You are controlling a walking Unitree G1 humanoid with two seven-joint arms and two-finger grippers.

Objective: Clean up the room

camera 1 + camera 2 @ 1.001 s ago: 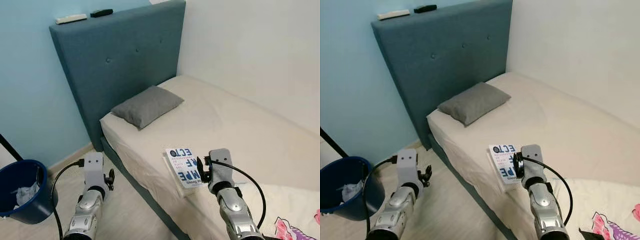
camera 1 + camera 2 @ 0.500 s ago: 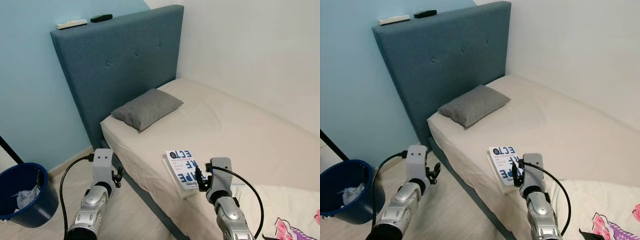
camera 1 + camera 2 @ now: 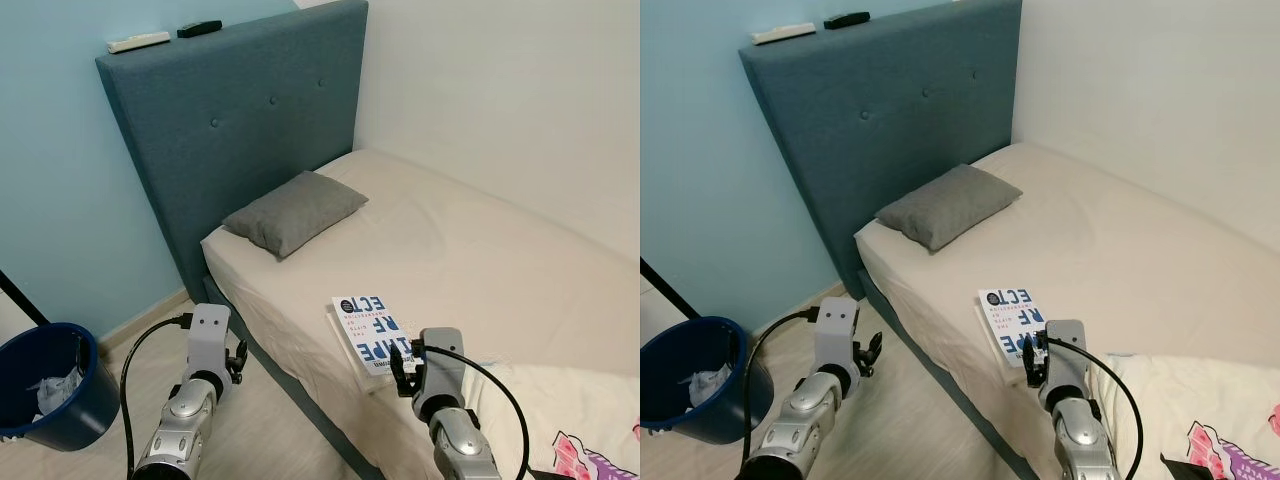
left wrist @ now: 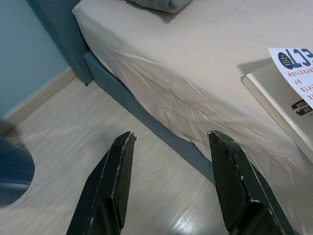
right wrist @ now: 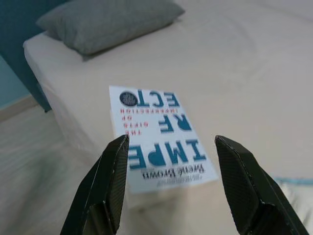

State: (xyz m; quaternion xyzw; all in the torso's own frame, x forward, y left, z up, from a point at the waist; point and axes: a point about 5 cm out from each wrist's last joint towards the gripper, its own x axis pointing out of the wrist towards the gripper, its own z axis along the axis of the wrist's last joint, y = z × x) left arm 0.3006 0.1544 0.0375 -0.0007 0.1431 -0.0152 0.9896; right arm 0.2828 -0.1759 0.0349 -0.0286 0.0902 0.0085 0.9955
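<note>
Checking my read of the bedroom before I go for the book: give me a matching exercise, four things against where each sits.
Things:
1. book
2. grey pillow
3. blue bin
4. two remotes

Places:
A. on top of the headboard
B. on the floor, to the robot's left
C. at the head of the bed, against the headboard
D. near the mattress edge, in front of the open right gripper

Pairs: 1-D, 2-C, 3-B, 4-A

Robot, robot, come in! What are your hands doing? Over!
Right gripper open, aimed at book on bed. Left gripper open over floor. Nothing blocking.
</note>
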